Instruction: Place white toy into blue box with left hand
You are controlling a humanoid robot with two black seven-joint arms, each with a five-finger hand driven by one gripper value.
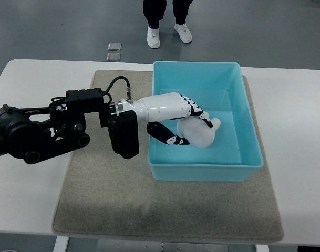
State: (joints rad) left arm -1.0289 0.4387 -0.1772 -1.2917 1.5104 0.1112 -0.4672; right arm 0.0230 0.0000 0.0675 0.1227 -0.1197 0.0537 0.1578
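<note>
A white toy sits low inside the blue box, near its front middle. My left hand reaches over the box's left wall, its white fingers lying across the top of the toy and its thumb under the toy's left side. The hand is curled around the toy and grasps it. Whether the toy rests on the box floor cannot be told. The black left arm comes in from the left edge across the mat.
The box stands on a grey-brown mat on a white table. A person's legs and white shoes stand beyond the table's far edge. Two small metal plates lie on the floor there.
</note>
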